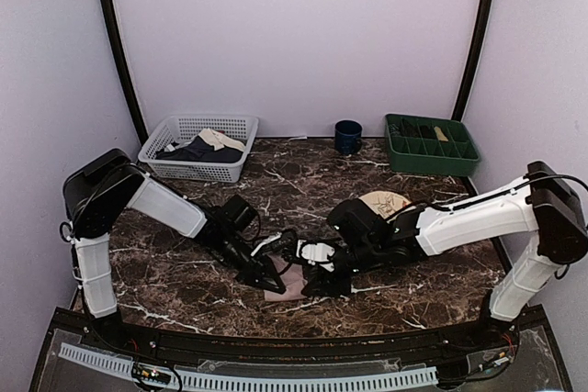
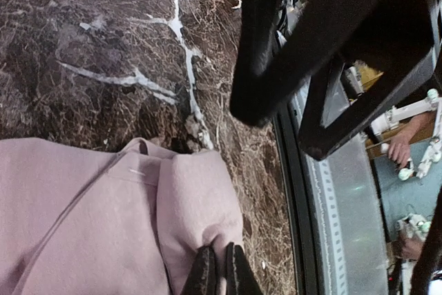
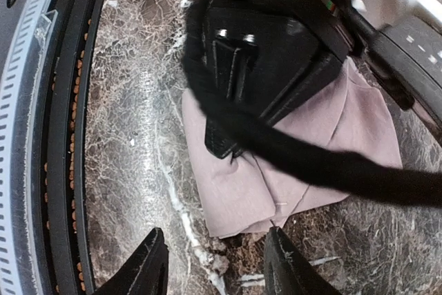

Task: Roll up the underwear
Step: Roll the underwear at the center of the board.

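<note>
The underwear (image 1: 292,287), dusty-pink and folded, lies on the marble table near the front middle. Its waistband is hidden. My left gripper (image 1: 272,275) is shut on a fold at the near edge of the underwear (image 2: 90,219); the left wrist view shows the fingertips (image 2: 206,274) pinching pink fabric. My right gripper (image 1: 319,274) is open and empty, just right of the garment. In the right wrist view its fingers (image 3: 148,267) straddle the corner of the underwear (image 3: 242,184), slightly short of it. The left gripper's black body (image 3: 266,60) covers the garment's middle there.
A white basket (image 1: 158,149) with a dark navy garment and a beige cloth stands at the back left. A blue mug (image 1: 347,137) and a green tray (image 1: 430,164) stand at the back right. A tan round plate (image 1: 386,201) lies behind the right arm. The table's front rail (image 2: 304,191) is close.
</note>
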You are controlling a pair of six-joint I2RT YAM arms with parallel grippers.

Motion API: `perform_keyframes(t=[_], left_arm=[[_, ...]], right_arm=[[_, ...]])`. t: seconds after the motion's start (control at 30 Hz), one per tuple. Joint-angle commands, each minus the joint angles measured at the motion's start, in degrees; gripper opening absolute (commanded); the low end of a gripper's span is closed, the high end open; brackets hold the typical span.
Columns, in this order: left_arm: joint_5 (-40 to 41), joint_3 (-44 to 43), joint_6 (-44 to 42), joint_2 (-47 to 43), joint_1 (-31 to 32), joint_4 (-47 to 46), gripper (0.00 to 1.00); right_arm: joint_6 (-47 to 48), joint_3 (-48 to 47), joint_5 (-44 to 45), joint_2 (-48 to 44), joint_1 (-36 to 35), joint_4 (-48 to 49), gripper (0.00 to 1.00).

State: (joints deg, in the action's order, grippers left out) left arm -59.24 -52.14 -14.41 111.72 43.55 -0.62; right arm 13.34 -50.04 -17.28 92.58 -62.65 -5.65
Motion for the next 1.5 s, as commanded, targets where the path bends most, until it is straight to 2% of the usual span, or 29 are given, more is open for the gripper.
perform_keyframes(t=[0.0,0.17,0.3,0.33,0.4,0.5,0.7,0.77,0.8,0.83,1.13,1.23,1.27,1.3,1.37,1.4,1.43,1.47], left_arm=[[-6.92,-3.42,0.51,6.09,-1.76,10.54,0.0],[-8.33,-5.69,-2.26,8.74,-3.17,15.05,0.0],[-8.58,-6.29,-2.38,9.34,-3.56,15.29,0.0],[-8.58,-6.24,-2.29,9.39,-3.56,14.98,0.0],[-8.24,-6.24,-2.0,9.37,-3.64,14.44,0.0],[-7.37,-6.22,-2.13,8.93,-3.84,13.99,0.0],[-2.07,-0.84,-0.69,0.47,-6.68,8.82,0.05],[1.24,3.17,1.0,-5.28,-7.91,4.74,0.15],[3.41,4.66,1.56,-8.27,-9.75,3.02,0.33],[5.73,6.06,1.77,-11.38,-10.47,1.66,0.4],[28.55,15.86,-0.24,-35.86,-11.28,-3.55,0.48],[31.82,17.27,-0.4,-45.23,-11.2,-3.58,0.72],[32.52,17.61,0.49,-48.2,-11.19,-4.03,0.77],[33.96,18.05,2.71,-50.86,-11.25,-4.67,0.8],[41.12,20.34,11.35,-55.7,-11.2,-8.96,0.95],[45.77,21.12,16.12,-57.8,-11.21,-9.07,0.99],[47.83,21.53,17.41,-60.3,-11.21,-8.21,0.99],[45.19,22.33,15.36,-61.63,-11.21,-8.38,0.99]], right_arm=[[5.95,-2.72,7.57,3.39,-2.89,3.5,0.47],[7.86,-4.93,8.57,8.17,-4.43,5.2,0.47],[8.98,-6.13,9.29,11.52,-4.58,5.87,0.45],[9.22,-6.96,8.95,12.5,-4.51,5.58,0.42],[9.59,-8.1,8.09,14.4,-4.56,4.29,0.31],[8.75,-7.36,6.49,15.28,-4.46,3.88,0.02],[4.62,-5.13,0.25,14.05,-3.62,1.27,0.0],[2.75,-5.28,-3.16,14.3,-2.96,-0.67,0.0],[1.64,-5.51,-4.78,14.44,-2.47,-1.64,0.0],[0.39,-5.88,-6.52,14.66,-1.74,-2.79,0.0],[-9.48,-13.29,-19.16,18.45,4.3,-14.09,0.0],[-9.64,-17.28,-21.56,21.6,4.84,-20.59,0.0],[-9.45,-18.8,-22.74,22.58,4.97,-22.43,0.0],[-9.37,-20.11,-23.79,23.71,5.11,-24.05,0.0],[-9.01,-22.74,-25.57,25.7,5.32,-27.54,0.0],[-8.81,-24.05,-26.31,26.67,5.45,-29.02,0.0],[-8.9,-25.48,-27.08,27.6,5.63,-30.49,0.0],[-8.99,-27.03,-28.17,28.57,5.92,-31.73,0.0]])
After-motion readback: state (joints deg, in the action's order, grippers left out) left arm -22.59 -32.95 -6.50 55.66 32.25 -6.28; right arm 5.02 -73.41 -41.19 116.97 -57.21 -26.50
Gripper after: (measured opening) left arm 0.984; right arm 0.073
